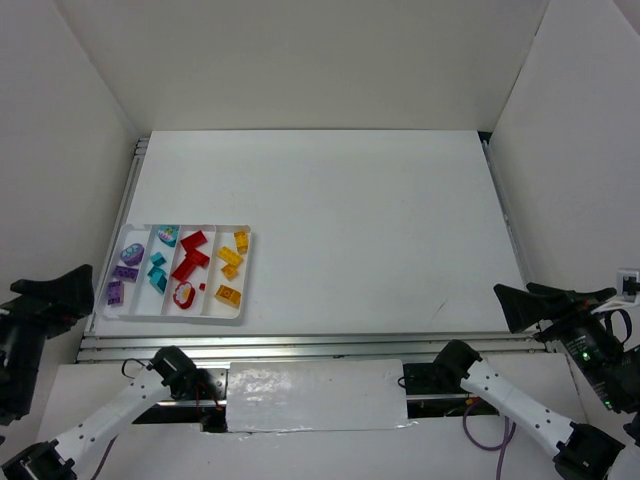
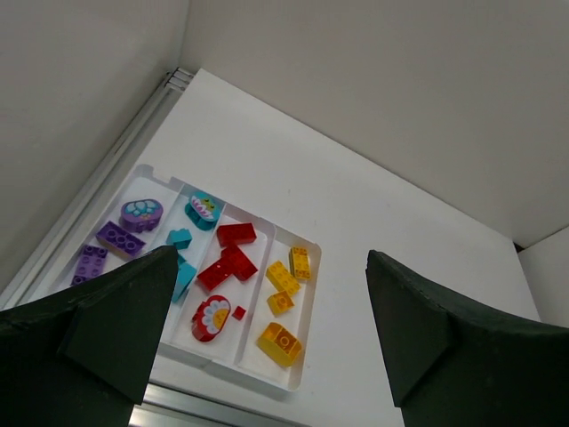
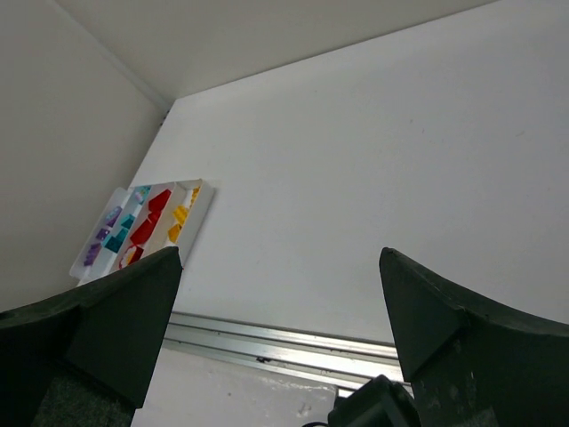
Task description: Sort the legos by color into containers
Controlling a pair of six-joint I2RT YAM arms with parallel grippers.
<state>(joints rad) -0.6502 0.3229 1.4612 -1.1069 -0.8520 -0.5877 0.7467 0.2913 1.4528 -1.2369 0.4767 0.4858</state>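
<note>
Showing the sorting task at what appears to be its finished state. At the near edge, the left end effector (image 2: 269, 258) and the right end effector (image 3: 280, 253) sit drawn back to either side. Each has its fingers spread wide and nothing between them, and neither touches a brick or the tray.

Just beyond the left arm, at the near-left corner of the tabletop (image 1: 380, 230), lies the white tray (image 1: 170, 316). Its four long containers (image 1: 222, 237) run side by side from near to far. All the legos (image 1: 190, 265) that can be seen lie inside it, one colour to each container. From left to right these are:
- the purple bricks (image 1: 131, 254);
- the teal bricks (image 1: 158, 280), with a rounded flower-topped piece at the far end;
- the red bricks (image 1: 193, 241), with a rounded flower-topped piece and a tiny red bit at the near end;
- the yellow-orange bricks (image 1: 229, 256).

No brick is seen in a container of another colour, and none is seen on the tabletop outside the tray.

Farther back and to the right, the three views show only bare white surface up to the enclosure walls. Judged from this layout, every visible piece is placed and nothing is left to pick up.
</note>
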